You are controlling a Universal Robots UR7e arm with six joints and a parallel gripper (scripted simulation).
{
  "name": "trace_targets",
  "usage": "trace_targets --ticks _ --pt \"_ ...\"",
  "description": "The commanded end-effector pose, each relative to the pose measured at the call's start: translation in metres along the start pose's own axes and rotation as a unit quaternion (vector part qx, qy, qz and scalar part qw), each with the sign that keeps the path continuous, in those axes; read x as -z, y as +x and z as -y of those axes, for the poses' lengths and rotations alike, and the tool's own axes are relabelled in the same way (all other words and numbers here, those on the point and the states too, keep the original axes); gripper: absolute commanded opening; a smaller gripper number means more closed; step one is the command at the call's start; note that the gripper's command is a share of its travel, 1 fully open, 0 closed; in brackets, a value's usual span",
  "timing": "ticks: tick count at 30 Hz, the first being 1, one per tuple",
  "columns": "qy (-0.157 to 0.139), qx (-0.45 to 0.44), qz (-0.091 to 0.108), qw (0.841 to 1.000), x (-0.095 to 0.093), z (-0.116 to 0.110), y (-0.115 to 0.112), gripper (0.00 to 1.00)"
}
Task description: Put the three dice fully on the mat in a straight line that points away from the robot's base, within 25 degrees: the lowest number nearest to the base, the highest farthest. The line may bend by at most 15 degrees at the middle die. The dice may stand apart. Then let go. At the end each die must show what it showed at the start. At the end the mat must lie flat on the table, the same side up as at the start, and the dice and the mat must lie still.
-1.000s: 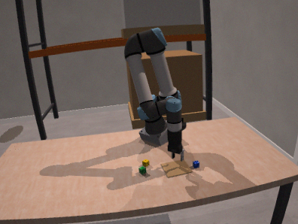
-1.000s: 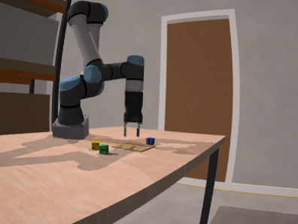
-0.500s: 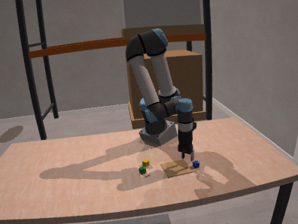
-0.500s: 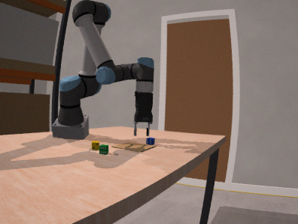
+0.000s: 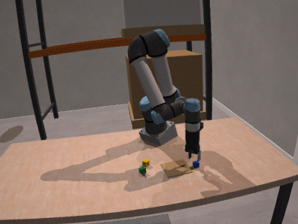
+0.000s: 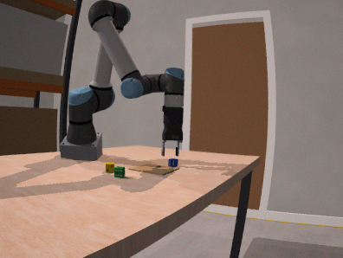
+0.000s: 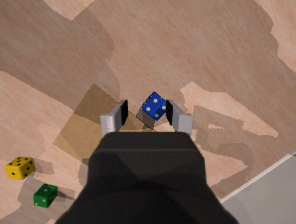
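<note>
open fingers over the blue die

top view: the gripper point(image 5: 193, 154) hangs just above the blue die point(image 5: 196, 164), which sits on the bench point(image 5: 75, 195) beside the mat point(image 5: 177, 168). yellow die point(image 5: 145, 162) and green die point(image 5: 142, 170) sit off the mat's other side.

exterior view: fingers point(image 6: 164, 151) clear of the bench, above the blue die point(image 6: 172, 162).

wrist view: fingers spread wide, empty, blue die point(image 7: 154, 105) showing between them.

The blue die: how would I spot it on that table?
Find the brown mat in front of the arm's base. The blue die sits at its edge, under the open gripper. The yellow die and green die sit together on the mat's other side.
</note>
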State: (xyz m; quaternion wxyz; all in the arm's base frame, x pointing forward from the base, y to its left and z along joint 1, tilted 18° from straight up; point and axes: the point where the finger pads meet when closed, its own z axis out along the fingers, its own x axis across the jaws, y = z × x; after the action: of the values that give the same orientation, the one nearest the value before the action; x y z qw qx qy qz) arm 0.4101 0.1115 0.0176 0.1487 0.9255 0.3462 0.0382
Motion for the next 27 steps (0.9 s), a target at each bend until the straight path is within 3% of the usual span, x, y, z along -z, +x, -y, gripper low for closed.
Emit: trace_targets --ticks 1,27 --pt "0.0 0.0 -0.001 1.0 0.0004 0.0033 0.0076 1.0" --pt "0.0 0.0 -0.001 1.0 0.0004 0.0052 0.0115 1.0"
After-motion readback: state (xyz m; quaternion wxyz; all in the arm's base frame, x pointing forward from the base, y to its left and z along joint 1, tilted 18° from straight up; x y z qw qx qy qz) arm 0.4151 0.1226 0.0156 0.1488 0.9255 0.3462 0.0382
